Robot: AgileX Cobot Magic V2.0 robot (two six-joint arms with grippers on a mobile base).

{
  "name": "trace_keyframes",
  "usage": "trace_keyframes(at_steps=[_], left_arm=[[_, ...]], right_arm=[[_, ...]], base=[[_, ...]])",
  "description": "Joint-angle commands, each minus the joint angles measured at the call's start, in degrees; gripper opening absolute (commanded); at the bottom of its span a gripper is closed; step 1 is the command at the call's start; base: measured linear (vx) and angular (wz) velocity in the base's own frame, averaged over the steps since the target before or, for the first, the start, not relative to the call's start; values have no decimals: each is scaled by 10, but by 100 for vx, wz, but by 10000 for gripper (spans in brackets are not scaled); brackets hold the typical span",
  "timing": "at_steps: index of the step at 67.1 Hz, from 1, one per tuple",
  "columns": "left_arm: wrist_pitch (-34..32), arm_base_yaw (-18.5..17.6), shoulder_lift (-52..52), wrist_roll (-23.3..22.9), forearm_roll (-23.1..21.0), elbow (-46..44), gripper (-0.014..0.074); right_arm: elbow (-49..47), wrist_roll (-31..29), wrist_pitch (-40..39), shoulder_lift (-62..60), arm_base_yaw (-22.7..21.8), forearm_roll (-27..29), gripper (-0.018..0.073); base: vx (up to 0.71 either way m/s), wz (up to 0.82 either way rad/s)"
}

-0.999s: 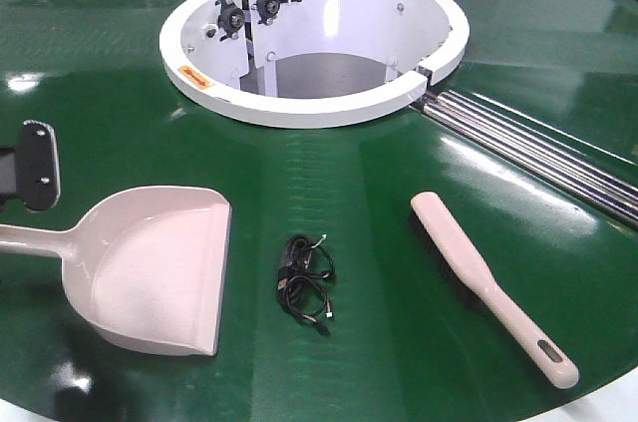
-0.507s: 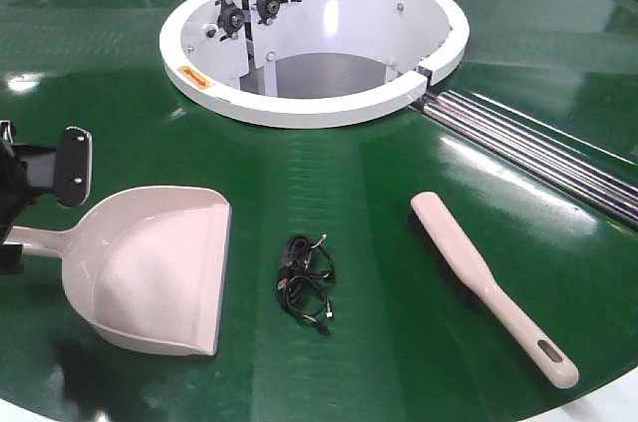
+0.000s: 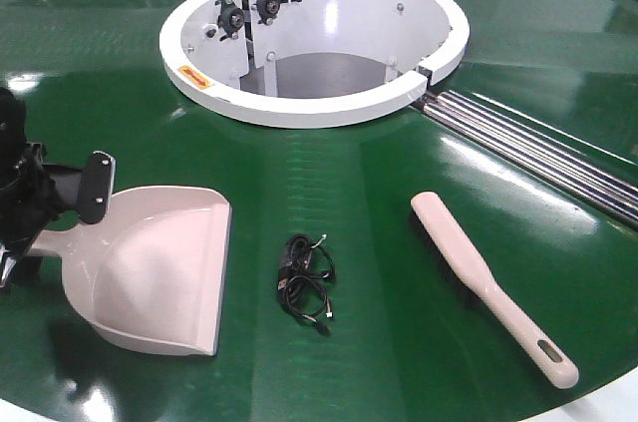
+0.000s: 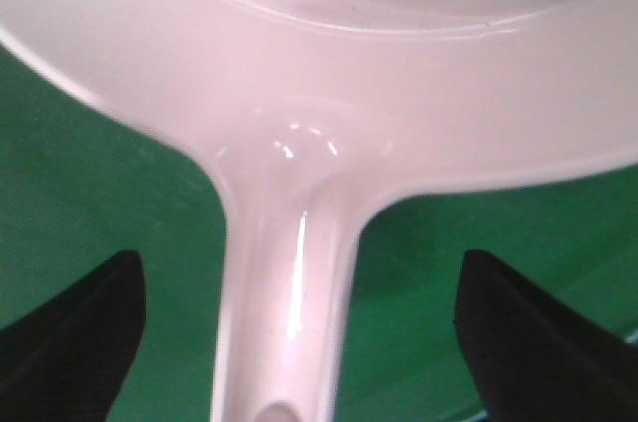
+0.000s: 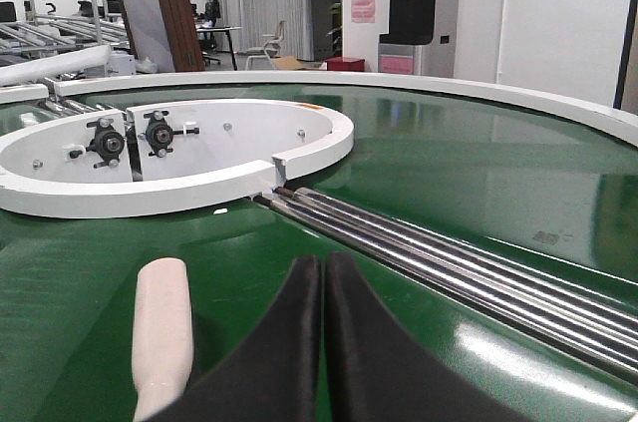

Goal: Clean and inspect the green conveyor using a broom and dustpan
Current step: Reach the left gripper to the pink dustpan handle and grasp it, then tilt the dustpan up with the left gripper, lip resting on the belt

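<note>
One dustpan [image 3: 159,272], one broom [image 3: 478,277] and one small tangle of black cable [image 3: 304,277] lie on the green conveyor [image 3: 349,173]. The cable is between the two tools and apart from both. One white hub ring [image 3: 309,108] sits in the middle of the belt. Two runs of silver roller strips [image 3: 538,153] leave it, one toward the far left and one toward the right.

Two grippers show. The left gripper [image 4: 299,342] straddles the dustpan's handle just behind the scoop. In the left wrist view its two black fingertips [image 4: 80,332] stand wide on either side of the handle with green belt showing in both gaps, so the jaws are spread and grip nothing. The right gripper [image 5: 324,342] has its fingers pressed together with nothing between them. It hovers well above the belt, and a rounded pale end of the broom lies on the picture's left in the right wrist view.
</note>
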Motion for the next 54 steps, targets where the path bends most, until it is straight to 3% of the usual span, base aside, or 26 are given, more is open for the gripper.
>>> trace_keyframes(at_steps=[1,13,27,48,54], left_arm=[[-22,-2,-16,1,20,-16,584],[-30,11,-4,3,26,-16,532],[-45,15,11,20,31,-16,398],[-43,15,5,30,32,-16,27],[-37,15,-4,31,35,-16,-8]], right_arm=[[1,-1,-40,-6,-5,-6,-8],[1,-1,-40,-6,-5,-6,-8],[1,-1,-40,-6,-5,-6,-8],[1,-1,-40,-6,-5,-6,-8],[1,-1,-40,-6,-5,-6,-8]], base=[[0,0],[0,0],[0,0],[0,0],[0,0]])
